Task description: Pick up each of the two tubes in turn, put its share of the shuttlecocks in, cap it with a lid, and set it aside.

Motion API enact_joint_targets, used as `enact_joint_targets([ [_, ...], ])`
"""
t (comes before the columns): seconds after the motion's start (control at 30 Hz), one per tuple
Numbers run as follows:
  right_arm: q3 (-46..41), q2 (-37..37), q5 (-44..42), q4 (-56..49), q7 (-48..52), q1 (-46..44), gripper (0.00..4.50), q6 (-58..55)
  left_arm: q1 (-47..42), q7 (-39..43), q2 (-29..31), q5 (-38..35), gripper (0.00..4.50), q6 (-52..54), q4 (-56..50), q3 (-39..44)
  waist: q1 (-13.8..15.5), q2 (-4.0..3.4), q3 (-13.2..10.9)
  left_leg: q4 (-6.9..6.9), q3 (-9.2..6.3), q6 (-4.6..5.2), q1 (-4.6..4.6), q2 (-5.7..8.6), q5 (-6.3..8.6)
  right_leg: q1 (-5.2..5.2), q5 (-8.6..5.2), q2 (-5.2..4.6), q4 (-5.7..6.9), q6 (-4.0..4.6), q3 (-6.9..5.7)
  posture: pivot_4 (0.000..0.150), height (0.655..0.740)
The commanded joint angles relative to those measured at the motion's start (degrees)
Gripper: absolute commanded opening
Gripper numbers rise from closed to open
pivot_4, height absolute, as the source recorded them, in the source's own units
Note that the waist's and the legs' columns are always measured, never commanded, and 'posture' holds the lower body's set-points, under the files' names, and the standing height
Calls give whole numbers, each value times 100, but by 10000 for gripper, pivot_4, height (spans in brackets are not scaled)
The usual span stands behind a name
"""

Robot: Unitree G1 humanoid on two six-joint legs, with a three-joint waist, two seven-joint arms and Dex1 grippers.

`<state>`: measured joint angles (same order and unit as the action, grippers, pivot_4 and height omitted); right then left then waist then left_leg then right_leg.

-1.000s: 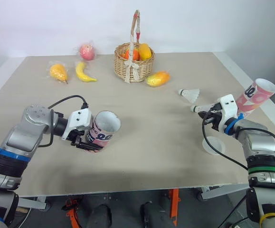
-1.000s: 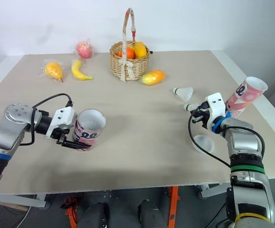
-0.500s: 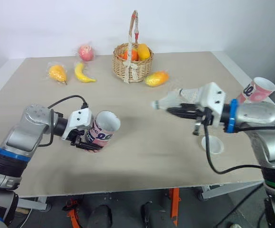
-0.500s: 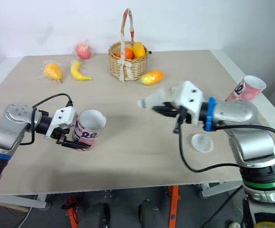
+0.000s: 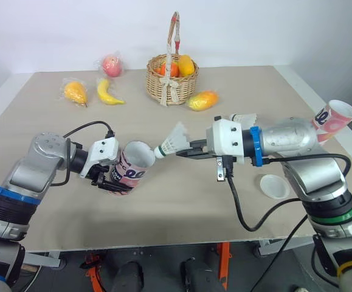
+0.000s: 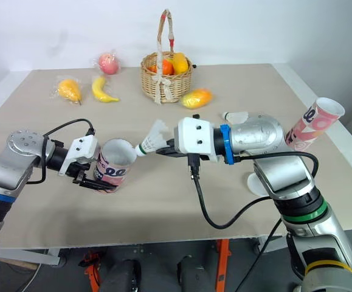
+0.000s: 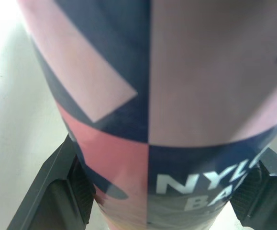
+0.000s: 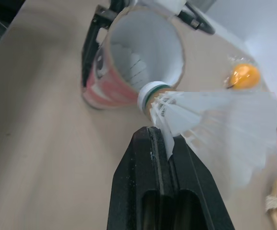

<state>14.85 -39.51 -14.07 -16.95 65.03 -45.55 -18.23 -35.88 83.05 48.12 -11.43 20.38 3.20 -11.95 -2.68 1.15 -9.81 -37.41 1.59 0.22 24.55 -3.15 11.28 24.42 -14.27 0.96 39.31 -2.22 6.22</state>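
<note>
Gripping the patterned tube [image 5: 131, 168] from both sides, the left fingers [image 7: 52, 196] hold it tilted over the desk [image 5: 182, 207], its mouth facing right. A white lid [image 5: 273, 186] lies at the front right. The right fingers [image 8: 150, 182] are clenched on the feathers of a shuttlecock [image 5: 171, 143], its cork tip at the tube's rim. Farther back lie another shuttlecock [image 5: 244, 117], a second tube [image 5: 332, 117] at the right edge, then a fruit basket [image 5: 171, 82].

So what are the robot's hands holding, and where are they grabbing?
Left gripper clamps the tube around its side, below the open mouth. Right gripper pinches a shuttlecock by its feathers.
</note>
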Motion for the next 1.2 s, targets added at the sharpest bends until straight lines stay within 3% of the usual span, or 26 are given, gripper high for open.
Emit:
enact_joint_targets([
  [0.03,-122,181,-120,43,43,-367,233,50,24,-4,66,-14,32073,44,-134,17,0,0,0,0,0,0,0,0,0,0,1,0,0,-1,0,1500,7400],
  [0.47,995,863,863,1122,454,-976,233,807,25,-3,61,-22,32073,25,-114,24,-1,0,0,0,0,0,0,-1,0,1,0,-1,0,4,-3,1500,7400],
  [0.6,919,1129,613,1355,677,-1149,11232,693,52,-33,53,-35,32073,46,-142,36,-1,0,0,0,-1,0,0,-3,0,0,0,0,0,4,-6,1500,7400],
  [0.73,437,995,-54,1091,980,-1151,31452,174,85,-44,42,-46,32073,47,-153,40,0,1,0,1,-1,0,1,-4,0,-1,-1,-1,0,5,-7,1500,7400],
  [0.77,341,901,-168,1017,1038,-1149,34515,6,91,-47,42,-46,32073,45,-155,34,1,1,0,2,-2,0,2,-4,0,-1,-1,-1,0,6,-7,1500,7400],
  [0.9,-202,588,-593,805,934,-853,34515,-387,88,-70,21,-52,32073,48,-155,21,11,2,1,2,-2,0,1,-3,1,-1,-2,-2,0,6,-9,1500,7400],
  [1.2,-1265,503,719,2095,-2050,272,34515,-585,175,-145,30,-93,32073,65,-198,65,7,7,4,1,-1,0,0,2,0,-2,0,-5,0,6,-7,1500,7400],
])
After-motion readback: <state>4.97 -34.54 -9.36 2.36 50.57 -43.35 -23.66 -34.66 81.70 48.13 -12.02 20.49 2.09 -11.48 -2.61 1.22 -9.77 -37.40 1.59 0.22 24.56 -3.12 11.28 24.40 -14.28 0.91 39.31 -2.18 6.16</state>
